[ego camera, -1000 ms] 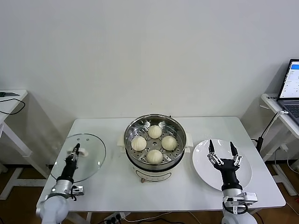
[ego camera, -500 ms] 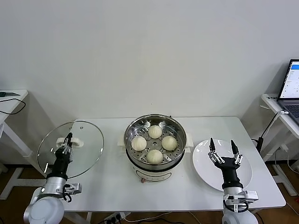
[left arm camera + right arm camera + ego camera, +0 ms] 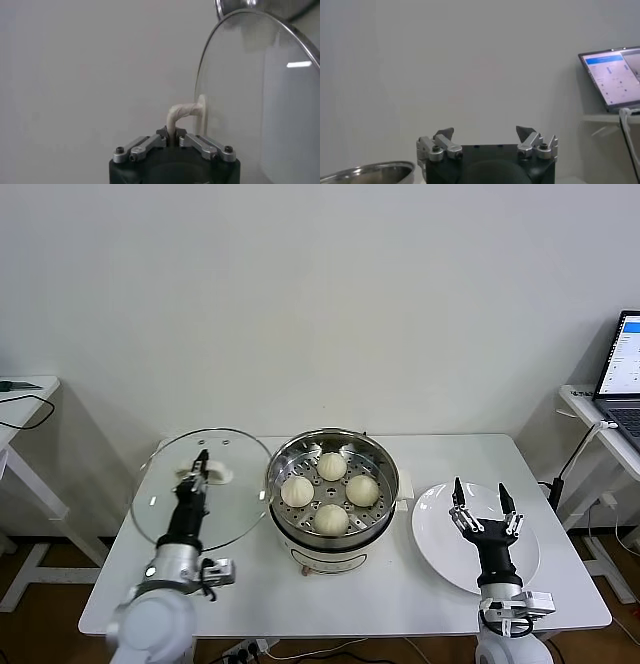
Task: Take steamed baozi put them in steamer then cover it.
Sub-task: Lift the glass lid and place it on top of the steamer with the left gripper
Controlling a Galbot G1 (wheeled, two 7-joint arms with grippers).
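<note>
Your left end effector [image 3: 201, 467] is pinching the white handle [image 3: 181, 113] of the glass lid [image 3: 200, 489], holding it tilted above the worktop [image 3: 250, 584] just left of the steamer [image 3: 332, 484]. Four steamed baozi [image 3: 331, 518] sit in the steamer at mid-worktop. Your right end effector [image 3: 482, 506] hangs spread over the white plate [image 3: 437, 536] near the right edge.

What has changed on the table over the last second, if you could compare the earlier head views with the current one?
The left gripper, shut on the handle of the glass lid, has lifted the lid off the table's left side and carried it, tilted up, towards the steamer; its edge now reaches the steamer's rim. The four baozi stayed in the basket. The right gripper stayed open above the white plate.
</note>
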